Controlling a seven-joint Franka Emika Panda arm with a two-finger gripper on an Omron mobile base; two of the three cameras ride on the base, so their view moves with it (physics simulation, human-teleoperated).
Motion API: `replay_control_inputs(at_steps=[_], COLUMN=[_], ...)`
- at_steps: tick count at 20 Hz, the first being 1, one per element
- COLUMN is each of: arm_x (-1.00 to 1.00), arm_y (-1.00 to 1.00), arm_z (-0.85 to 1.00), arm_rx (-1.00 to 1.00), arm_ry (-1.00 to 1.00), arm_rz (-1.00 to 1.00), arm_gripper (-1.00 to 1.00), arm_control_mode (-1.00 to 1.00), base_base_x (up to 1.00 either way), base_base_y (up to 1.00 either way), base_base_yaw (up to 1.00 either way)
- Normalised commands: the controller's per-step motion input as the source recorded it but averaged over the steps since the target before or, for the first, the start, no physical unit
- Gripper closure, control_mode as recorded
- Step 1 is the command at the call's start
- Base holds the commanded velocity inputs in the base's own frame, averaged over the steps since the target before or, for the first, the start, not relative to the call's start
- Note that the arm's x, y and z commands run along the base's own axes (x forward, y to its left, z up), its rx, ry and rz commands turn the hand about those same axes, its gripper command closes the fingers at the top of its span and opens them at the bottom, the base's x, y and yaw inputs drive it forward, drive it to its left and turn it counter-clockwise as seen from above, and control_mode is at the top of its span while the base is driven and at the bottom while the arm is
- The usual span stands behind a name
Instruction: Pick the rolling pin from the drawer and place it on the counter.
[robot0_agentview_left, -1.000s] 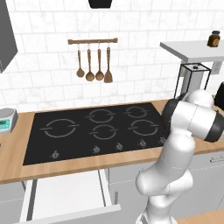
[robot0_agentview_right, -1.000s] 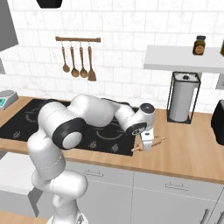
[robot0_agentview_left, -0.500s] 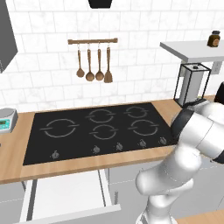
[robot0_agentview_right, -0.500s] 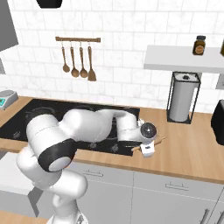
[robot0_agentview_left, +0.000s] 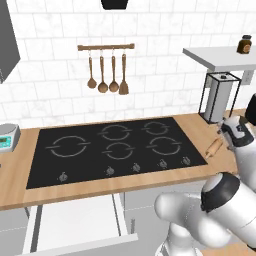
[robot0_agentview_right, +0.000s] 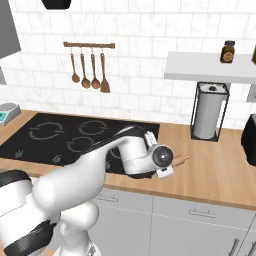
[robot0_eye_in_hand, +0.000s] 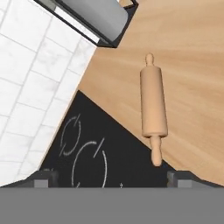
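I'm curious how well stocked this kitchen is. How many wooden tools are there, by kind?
Rolling pin: 1, lying on the counter
Hanging spoons: 3
Hanging spatula: 1
Total: 5

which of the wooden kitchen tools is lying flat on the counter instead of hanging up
The rolling pin: it lies on its side on the counter beside the cooktop. The spoons and spatula all hang from the wall rail.
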Motion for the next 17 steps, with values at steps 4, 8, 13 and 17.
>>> replay_control_inputs(at_steps=[4,8,13,17], arm_x=[-0.48,-0.63,-0.36,0.00], arm_y=[0.07,0.14,0.03,0.00], arm_z=[0.91,0.53,0.07,0.00], arm_rx=[-0.04,-0.04,-0.01,0.00], arm_ry=[-0.01,-0.07,-0.10,0.00], arm_rz=[0.16,0.11,0.01,0.00], arm_gripper=[-1.00,-1.00,-1.00,-1.00], arm_control_mode=[-1.00,-1.00,-1.00,-1.00], base_base_x=[0.00,0.00,0.00,0.00], base_base_y=[0.00,0.00,0.00,0.00], base_base_yaw=[0.00,0.00,0.00,0.00])
